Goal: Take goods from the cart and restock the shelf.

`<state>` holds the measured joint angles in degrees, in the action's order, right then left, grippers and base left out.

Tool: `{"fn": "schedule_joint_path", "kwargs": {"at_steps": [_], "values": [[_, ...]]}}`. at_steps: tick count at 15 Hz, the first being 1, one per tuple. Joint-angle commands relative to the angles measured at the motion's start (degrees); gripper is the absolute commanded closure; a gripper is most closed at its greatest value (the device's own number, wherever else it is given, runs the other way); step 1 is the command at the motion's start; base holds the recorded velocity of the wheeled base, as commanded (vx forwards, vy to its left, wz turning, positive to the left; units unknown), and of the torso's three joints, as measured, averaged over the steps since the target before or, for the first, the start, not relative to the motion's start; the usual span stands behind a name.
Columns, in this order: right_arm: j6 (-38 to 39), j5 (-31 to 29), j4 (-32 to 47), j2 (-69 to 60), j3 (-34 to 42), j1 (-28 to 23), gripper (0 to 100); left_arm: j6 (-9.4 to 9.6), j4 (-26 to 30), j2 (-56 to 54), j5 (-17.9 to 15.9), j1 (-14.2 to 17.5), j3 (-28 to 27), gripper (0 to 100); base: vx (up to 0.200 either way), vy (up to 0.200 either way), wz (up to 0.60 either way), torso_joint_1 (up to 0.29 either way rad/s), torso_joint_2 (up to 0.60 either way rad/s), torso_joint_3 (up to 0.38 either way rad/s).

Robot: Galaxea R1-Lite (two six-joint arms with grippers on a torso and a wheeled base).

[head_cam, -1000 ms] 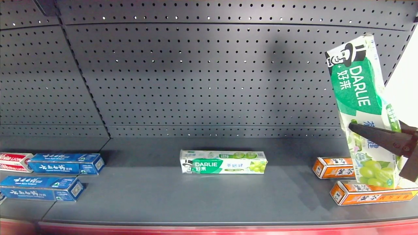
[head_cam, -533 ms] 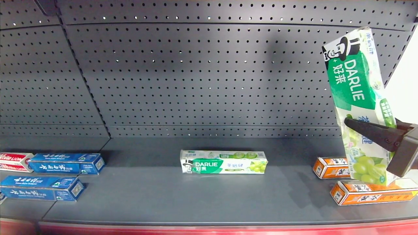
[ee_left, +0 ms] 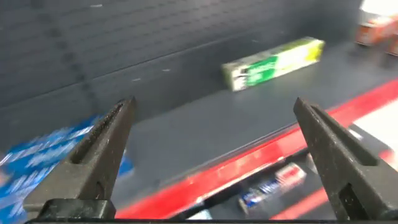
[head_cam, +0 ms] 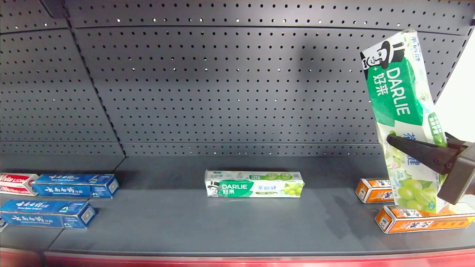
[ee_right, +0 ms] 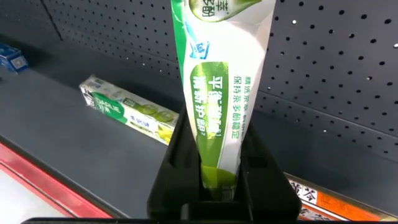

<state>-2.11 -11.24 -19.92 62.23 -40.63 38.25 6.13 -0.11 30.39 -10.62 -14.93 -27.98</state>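
My right tool (head_cam: 400,145) is clamped on the lower part of a green toothpaste box (head_cam: 399,104). I see the box held nearly upright in the air at the right end of the shelf (head_cam: 185,222), its top leaning a little to the left, in front of the pegboard back panel (head_cam: 222,92). Its bottom end hangs just above two orange boxes, the rear orange box (head_cam: 374,190) and the front orange box (head_cam: 419,220), both lying flat. From the right wrist the green toothpaste box (ee_right: 221,93) rises out of the tool (ee_right: 217,168), gripped on both sides. A second green box (head_cam: 254,184) lies flat mid-shelf, well apart from the held one. At the left end lie two blue boxes (head_cam: 76,185) and, touching the rear one, a red-and-white box (head_cam: 16,183). My left tool (ee_left: 212,106) has its fingers wide apart with nothing between them, near the shelf's red front edge (ee_left: 249,165).
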Motion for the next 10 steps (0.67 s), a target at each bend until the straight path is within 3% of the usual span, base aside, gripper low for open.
{"fn": "schedule_joint_path", "kwargs": {"at_steps": [1, 2, 3, 6, 8, 10], "values": [[0.18, 0.08, 0.06, -1.06, 0.2, 0.07, 100, 1.34, -0.59, 14.08, -0.37, -5.81, -4.54, 0, 0.0, 0.0, 0.0, 0.0, 0.0, 0.0], [0.18, 0.17, -0.03, -1.15, 0.9, -0.37, 100, 4.33, -2.26, 17.95, -0.63, -6.42, -4.28, 0, 0.0, 0.0, 0.0, 0.0, 0.0, 0.0], [0.18, 0.43, -0.03, -1.15, 0.9, -0.29, 100, 4.33, -2.53, 18.74, -1.16, -6.69, -4.63, 0, 0.0, 0.0, 0.0, 0.0, 0.0, 0.0], [0.26, 3.07, -0.03, -1.5, 1.08, -0.37, 100, 3.89, -2.26, 23.66, -12.23, -6.07, -8.94, 0, 0.0, 0.0, 0.0, 0.0, 0.0, 0.0], [0.26, 5.26, 0.06, -1.41, 0.99, -0.9, 100, 4.24, -2.7, 29.2, -14.34, -6.34, -12.98, 0, 0.0, 0.0, 0.0, 0.0, 0.0, 0.0], [0.26, 7.81, 0.06, -1.41, 0.99, -2.92, 100, 4.06, -2.09, 35.0, -18.91, -5.9, -18.96, 0, 0.0, 0.0, 0.0, 0.0, 0.0, 0.0]]}}
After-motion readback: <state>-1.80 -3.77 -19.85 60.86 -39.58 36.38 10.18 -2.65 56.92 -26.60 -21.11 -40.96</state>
